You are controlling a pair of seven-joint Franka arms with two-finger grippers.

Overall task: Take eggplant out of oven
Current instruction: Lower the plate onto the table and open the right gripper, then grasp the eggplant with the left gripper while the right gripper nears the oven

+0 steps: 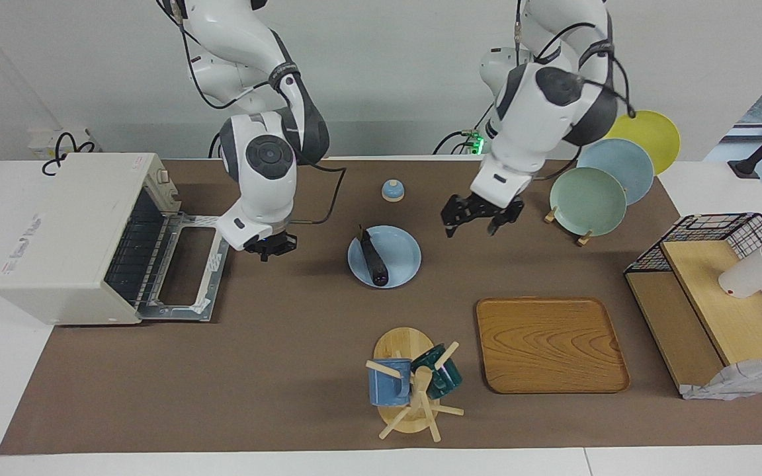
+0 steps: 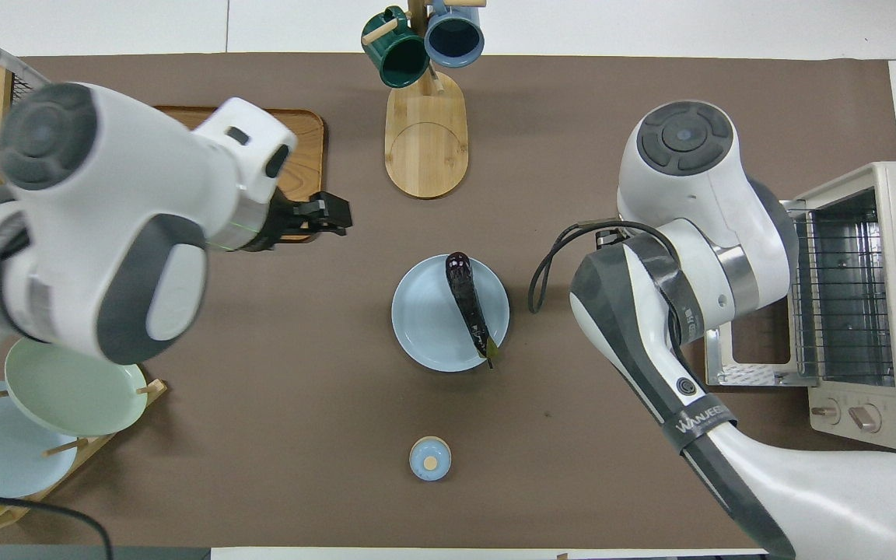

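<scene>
Overhead view shows me the eggplant (image 2: 470,306) already out of the oven (image 2: 868,303): it lies on a pale blue plate (image 2: 425,327) at the middle of the table (image 2: 572,482), slanting across the plate's half toward the right arm's end, blunt end at about 12 o'clock on the plate and thin stem end at about 5 o'clock, just over the rim. The oven sits at the right arm's end of the table, door (image 1: 186,268) dropped flat, and the part of the wire rack (image 2: 837,295) I can see is bare. My right pincer (image 1: 274,247) hangs low between the oven door and the plate, and I cannot tell how its fingers stand. My left pincer (image 1: 481,217) hovers over bare table between the plate and the wooden tray, fingers spread apart and holding nothing. I judge the eggplant light, fairly firm but with some give, and its skin looks glossy, so likely slippery under hard fingers. It is slim and round, so it should roll on the plate if nudged from one side. If I had to pick it up again, I would close across the thick middle of its body, square to its length, with modest force. The stem end looks too thin and tapered to hold, and a grip near the blunt tip might squeeze it out. Judging by how my arms move, the task is still under way.
</scene>
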